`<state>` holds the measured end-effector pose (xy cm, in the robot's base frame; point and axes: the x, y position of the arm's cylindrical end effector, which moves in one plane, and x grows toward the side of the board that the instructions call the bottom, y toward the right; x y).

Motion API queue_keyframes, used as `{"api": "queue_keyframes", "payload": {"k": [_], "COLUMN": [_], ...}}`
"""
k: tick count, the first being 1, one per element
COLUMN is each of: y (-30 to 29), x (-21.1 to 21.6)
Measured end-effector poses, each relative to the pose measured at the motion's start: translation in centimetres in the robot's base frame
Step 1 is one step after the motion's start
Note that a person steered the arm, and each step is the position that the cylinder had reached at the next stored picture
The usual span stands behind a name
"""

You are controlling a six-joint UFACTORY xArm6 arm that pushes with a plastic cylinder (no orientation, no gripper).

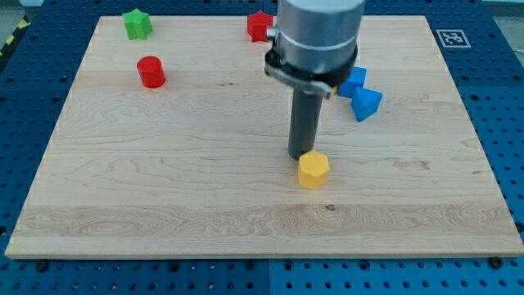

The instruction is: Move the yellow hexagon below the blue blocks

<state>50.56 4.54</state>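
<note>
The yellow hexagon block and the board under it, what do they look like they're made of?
The yellow hexagon block looks like painted wood or matte plastic: flat, even colour with no grain or gloss, so I can't tell which. The light wooden board looks like unfinished or lightly sealed wood, showing lengthwise grain streaks. My tip sits at the hexagon's upper-left edge.

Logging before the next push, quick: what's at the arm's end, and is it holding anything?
No gripper: my tip holds nothing and sits just above-left of the yellow hexagon, touching or nearly so.

A robotics lab — wooden board (164, 188) on blue perforated bench (508, 98), fiducial tag (449, 38).
</note>
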Motion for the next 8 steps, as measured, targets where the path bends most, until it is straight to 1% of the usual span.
{"api": "queue_keyframes", "payload": {"k": [1,2,3,6,8], "y": [-0.7,-4.9,-4.2,7.2,8.2], "x": [2.4,4.8,5.7,5.9,4.8]}}
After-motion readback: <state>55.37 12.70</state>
